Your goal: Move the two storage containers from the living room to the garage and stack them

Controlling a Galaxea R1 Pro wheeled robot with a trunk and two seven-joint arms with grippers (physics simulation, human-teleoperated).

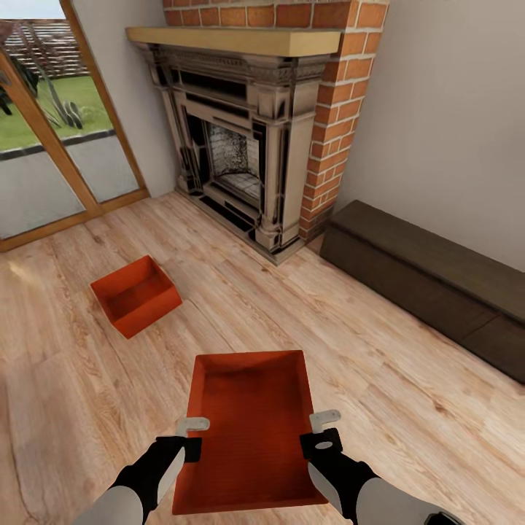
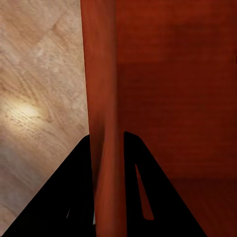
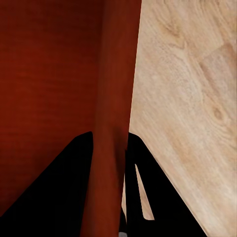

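- Near bin point(image 1: 251, 430): orange-red, lidless, rectangular, thin plain walls. It sits between both hands, right in front of the robot in the living room; I can't tell if it's lifted off the wood floor point(image 1: 408, 379).
- Left hand point(image 1: 192, 430) pinches the bin's left wall; in the left wrist view the wall point(image 2: 103, 123) runs between the fingers point(image 2: 59, 207).
- Right hand point(image 1: 323, 429) pinches the right wall the same way; the wall point(image 3: 113, 123) sits between its fingers point(image 3: 163, 202).
- Handling guess: light and empty, smooth plastic, so somewhat slippery. Thin walls likely flex under the pinch, so opposite long walls near the middle look like the sane hold, keeping it level.
- Second bin point(image 1: 136, 295): same type, on the floor far left, well apart, near the glass door point(image 1: 44, 146).
- Scene: matte plank floor, brick fireplace point(image 1: 270, 124) far centre, dark low bench point(image 1: 430, 277) at right.
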